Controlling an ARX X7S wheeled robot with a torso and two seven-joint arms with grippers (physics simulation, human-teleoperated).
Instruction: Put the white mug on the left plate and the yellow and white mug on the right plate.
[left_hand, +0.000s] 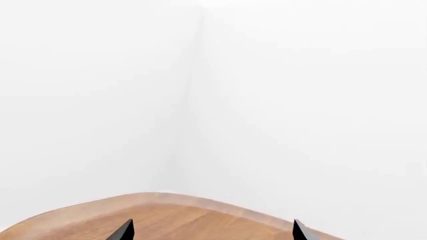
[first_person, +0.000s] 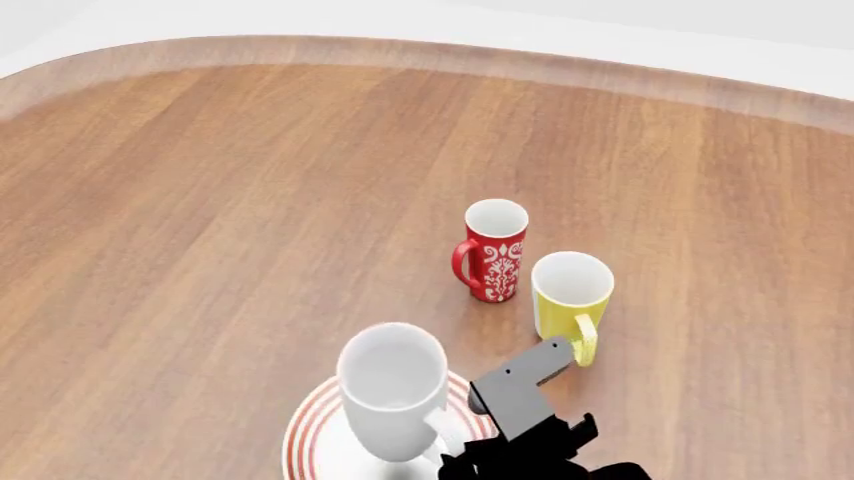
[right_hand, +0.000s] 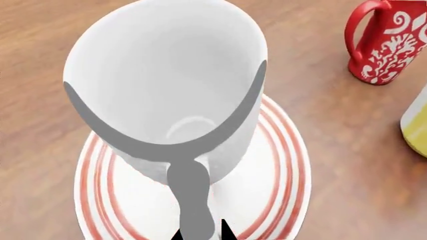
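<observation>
Matte black right gripper (first_person: 534, 400), blocky housing, pointed black fingertips (left_hand: 124, 231)

My head camera looks forward and down over the curved brown wooden tabletop (first_person: 200, 200), taking in the large plain white ceramic mug (first_person: 392, 385) on the red-ringed white plate (first_person: 310, 435). My right wrist camera sits very close above that same mug (right_hand: 167, 90) and plate (right_hand: 280, 165), so these two views overlap. My left wrist camera faces outward, seemingly almost level, past the tabletop's edge (left_hand: 167, 200) toward bare white walls, sharing only the tabletop.
</observation>
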